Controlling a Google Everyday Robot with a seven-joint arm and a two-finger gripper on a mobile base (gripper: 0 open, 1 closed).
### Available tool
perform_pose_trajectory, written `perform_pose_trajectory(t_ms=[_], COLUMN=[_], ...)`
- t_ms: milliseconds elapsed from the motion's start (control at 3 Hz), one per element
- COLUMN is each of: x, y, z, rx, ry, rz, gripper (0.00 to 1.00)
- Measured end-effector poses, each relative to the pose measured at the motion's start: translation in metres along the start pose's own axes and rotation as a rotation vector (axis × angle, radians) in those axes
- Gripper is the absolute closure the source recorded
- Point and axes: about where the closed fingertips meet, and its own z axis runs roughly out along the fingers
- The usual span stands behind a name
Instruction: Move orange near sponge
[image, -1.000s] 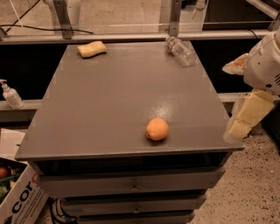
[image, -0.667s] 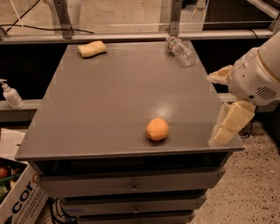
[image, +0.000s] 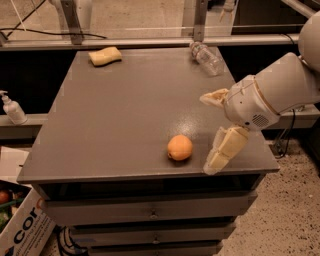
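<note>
1. Grey surface (image: 125, 110) fills the frame centre, drawers (image: 150, 212) below its front edge.
2. Orange (image: 179, 147) sits lower centre-right of the frame, near the front edge, on the surface.
3. Sponge (image: 105, 55), pale yellow, lies upper left at the far edge, well apart from the orange.
4. Clear bottle (image: 206, 58) lies on its side upper right, at the far corner.
5. Claw (image: 216, 125) is at the right of the frame, over the surface's right edge, just right of the orange and not touching it.
6. Claw fingers (image: 222, 150) are spread wide, with nothing held between them.
7. Pump bottle (image: 11, 107) is at the far left and a cardboard box (image: 20, 230) at the lower left, both off the surface.
</note>
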Motion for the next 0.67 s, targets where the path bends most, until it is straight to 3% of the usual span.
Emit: perform_pose_trajectory(t_ms=[333, 667], x=[-0.0001, 0.0024], y=[0.0000, -0.0010], z=[0.0000, -0.0002], rx=[0.000, 0.015], ry=[0.000, -0.049], rz=[0.000, 0.012], gripper=[0.00, 0.00])
